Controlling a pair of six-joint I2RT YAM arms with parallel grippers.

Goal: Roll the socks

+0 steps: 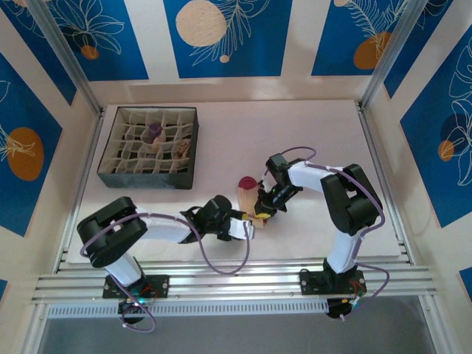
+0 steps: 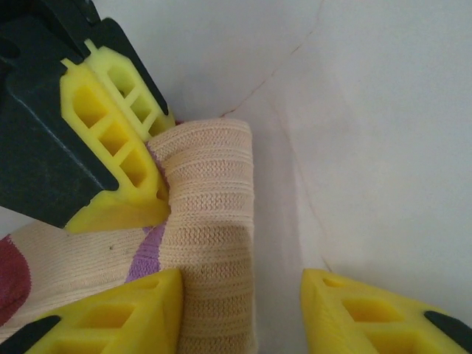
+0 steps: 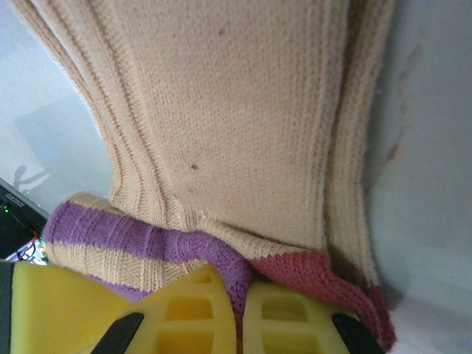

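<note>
A: Tan sock (image 1: 246, 195), near middle of tabletop (image 1: 324, 133). Right pincer (image 3: 240, 313) clamped tight on its striped cuff. Left pincer (image 2: 240, 310) wide apart, straddling the fold.

B: Soft, light knit, likely slumps. Grip the folded edge.

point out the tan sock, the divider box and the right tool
tan sock (image 2: 210, 214): left wrist view, on its ribbed folded part
divider box (image 1: 144, 179): top external view, on its dark near wall
right tool (image 3: 242, 295): right wrist view, between its yellow fingertips, shut on the tan sock
</note>
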